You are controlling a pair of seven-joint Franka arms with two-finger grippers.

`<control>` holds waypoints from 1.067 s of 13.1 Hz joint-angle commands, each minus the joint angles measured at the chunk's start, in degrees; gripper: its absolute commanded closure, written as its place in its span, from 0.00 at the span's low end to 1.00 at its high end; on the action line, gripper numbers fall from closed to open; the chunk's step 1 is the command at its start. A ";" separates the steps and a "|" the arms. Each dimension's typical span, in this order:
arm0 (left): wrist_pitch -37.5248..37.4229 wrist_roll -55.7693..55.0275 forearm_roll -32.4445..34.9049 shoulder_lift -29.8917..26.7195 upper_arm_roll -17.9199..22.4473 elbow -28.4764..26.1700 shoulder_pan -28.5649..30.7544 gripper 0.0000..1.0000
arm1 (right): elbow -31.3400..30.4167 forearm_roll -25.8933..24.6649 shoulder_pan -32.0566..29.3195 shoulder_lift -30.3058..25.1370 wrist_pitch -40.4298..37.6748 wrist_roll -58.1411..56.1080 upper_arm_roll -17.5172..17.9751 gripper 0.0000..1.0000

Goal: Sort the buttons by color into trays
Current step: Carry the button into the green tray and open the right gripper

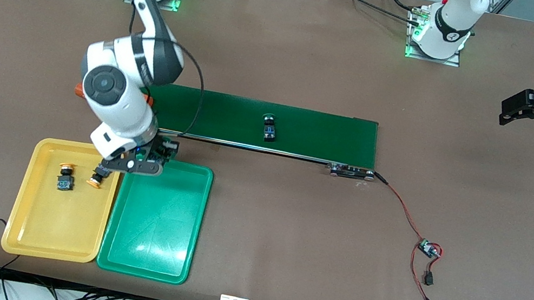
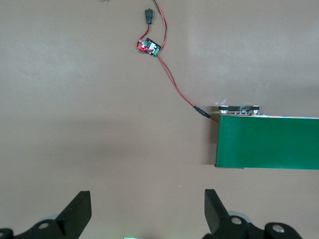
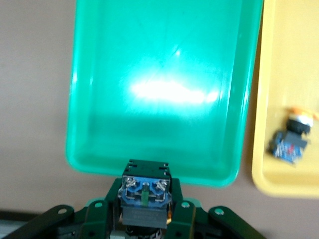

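My right gripper (image 1: 100, 176) is shut on a yellow-orange button (image 1: 95, 180), above the green tray's edge, on the side by the belt. The right wrist view shows that button's blue-and-black body (image 3: 144, 191) between the fingers (image 3: 94, 216). A second yellow-orange button (image 1: 65, 178) lies in the yellow tray and shows in the right wrist view (image 3: 291, 142). A dark green button (image 1: 269, 128) lies on the conveyor belt (image 1: 324, 135). Nothing lies in the green tray. The fourth button is hidden. My left gripper (image 1: 509, 111) waits open and empty above bare table (image 2: 147, 214).
The two trays lie side by side, nearer the front camera than the belt, at the right arm's end. Something orange (image 1: 78, 90) shows beside the right arm at the belt's end. A red-and-black wire with a small board (image 1: 428, 249) runs from the belt's other end (image 2: 149, 46).
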 commanded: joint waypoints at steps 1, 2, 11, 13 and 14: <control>-2.02 1.40 0.74 0.45 -0.20 1.62 0.09 0.00 | 2.62 -0.16 0.00 4.05 4.43 -3.96 -0.86 0.88; -2.02 1.40 0.65 0.45 -0.20 1.62 0.00 0.00 | 2.62 -0.42 -0.44 4.50 4.53 -4.06 -1.47 0.88; -2.37 1.32 0.56 0.36 -0.12 1.62 0.00 0.00 | 2.44 -0.60 -0.70 6.44 4.70 -3.79 -1.92 0.35; -2.64 1.40 0.56 0.45 -0.12 1.62 0.09 0.00 | 2.36 -0.60 -0.53 6.26 4.70 -3.88 -2.44 0.24; -2.64 1.40 0.56 0.45 -0.12 1.62 0.26 0.00 | 2.27 -0.60 -0.36 6.08 4.62 -3.80 -2.44 0.23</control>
